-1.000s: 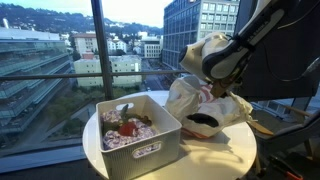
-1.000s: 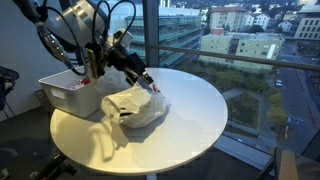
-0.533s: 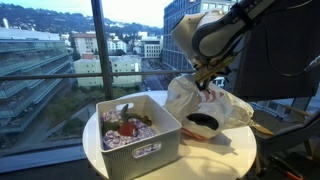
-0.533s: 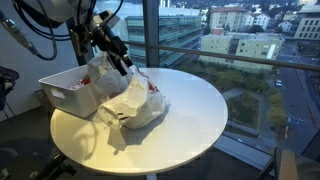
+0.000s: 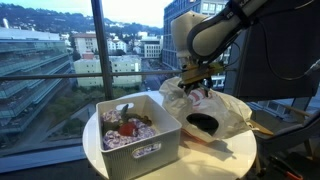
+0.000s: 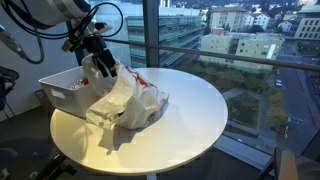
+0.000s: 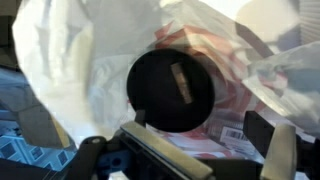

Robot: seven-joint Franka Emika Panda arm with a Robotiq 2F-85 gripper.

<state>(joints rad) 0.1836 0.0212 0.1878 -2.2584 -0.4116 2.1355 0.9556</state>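
The jaws stand wide apart, holding nothing, just above the top of a white plastic bag. The bag lies crumpled on the round white worktop, right of centre in an exterior view and left of centre in an exterior view. Whether its upper fold touches the jaws, I cannot tell. A dark round object fills the middle of the wrist view, inside the bag's mouth; it also shows in an exterior view. A white bin holding mixed items stands just beside the bag, at lower centre.
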